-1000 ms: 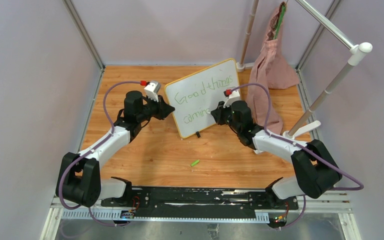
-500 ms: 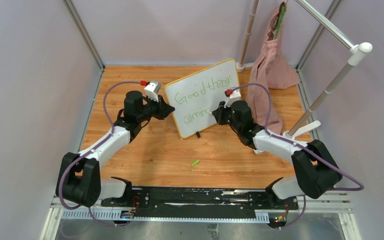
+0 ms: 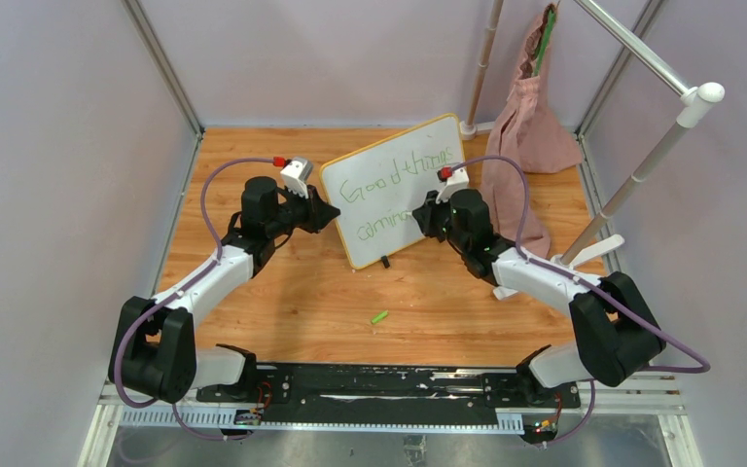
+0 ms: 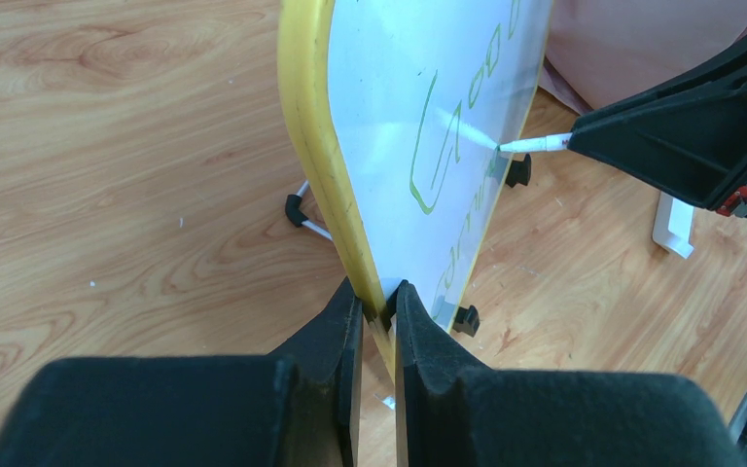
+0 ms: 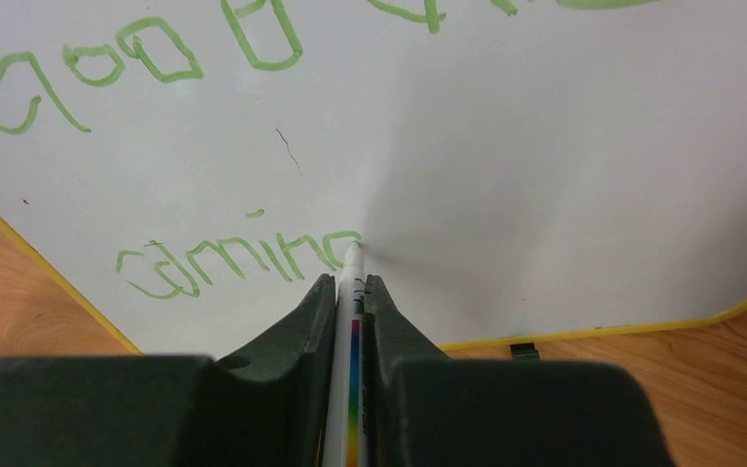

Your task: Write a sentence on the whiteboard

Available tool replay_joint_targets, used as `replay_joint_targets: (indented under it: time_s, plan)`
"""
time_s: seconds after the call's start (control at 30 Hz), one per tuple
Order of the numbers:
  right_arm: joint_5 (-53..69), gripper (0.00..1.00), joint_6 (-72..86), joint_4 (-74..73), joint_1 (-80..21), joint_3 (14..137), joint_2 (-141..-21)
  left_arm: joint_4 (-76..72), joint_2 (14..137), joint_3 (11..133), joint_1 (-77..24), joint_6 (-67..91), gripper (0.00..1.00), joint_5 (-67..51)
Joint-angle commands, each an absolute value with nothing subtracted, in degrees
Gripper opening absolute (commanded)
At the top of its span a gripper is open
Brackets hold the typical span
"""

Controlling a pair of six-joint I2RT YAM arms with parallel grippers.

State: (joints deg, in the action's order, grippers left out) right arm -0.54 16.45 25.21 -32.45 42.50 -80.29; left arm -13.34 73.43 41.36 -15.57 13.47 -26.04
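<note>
The whiteboard (image 3: 394, 185), white with a yellow frame, stands tilted on small black feet and carries green writing in two lines. My left gripper (image 3: 329, 216) is shut on its left yellow edge (image 4: 326, 165), one finger on each side. My right gripper (image 3: 418, 216) is shut on a white marker (image 5: 350, 321) with a rainbow stripe. The marker's tip (image 5: 353, 250) touches the board at the end of the lower green word (image 5: 243, 258). In the left wrist view the marker (image 4: 535, 144) pokes at the board from the right.
A green marker cap (image 3: 379, 316) lies on the wooden tabletop in front of the board. A pink cloth bag (image 3: 530, 117) hangs at the back right beside white stand poles (image 3: 642, 165). Purple-grey walls close in both sides.
My right gripper has shifted slightly up and to the right along the board with the marker. The left arm and the board have not moved.
</note>
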Motion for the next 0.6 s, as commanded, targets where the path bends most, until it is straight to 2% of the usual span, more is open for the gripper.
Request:
replay_joint_targets:
  time_s: [0.0, 0.57]
  plan:
    - [-2.2, 0.0, 15.2, 26.6, -31.4, 44.8, -80.5, -11.7, 73.0, 41.2, -15.9, 7.8, 0.0, -22.0]
    - [-2.4, 0.0, 14.4, 26.1, -31.3, 46.3, -80.9, -11.7, 72.9, 41.1, -15.9, 7.8, 0.0, -22.1]
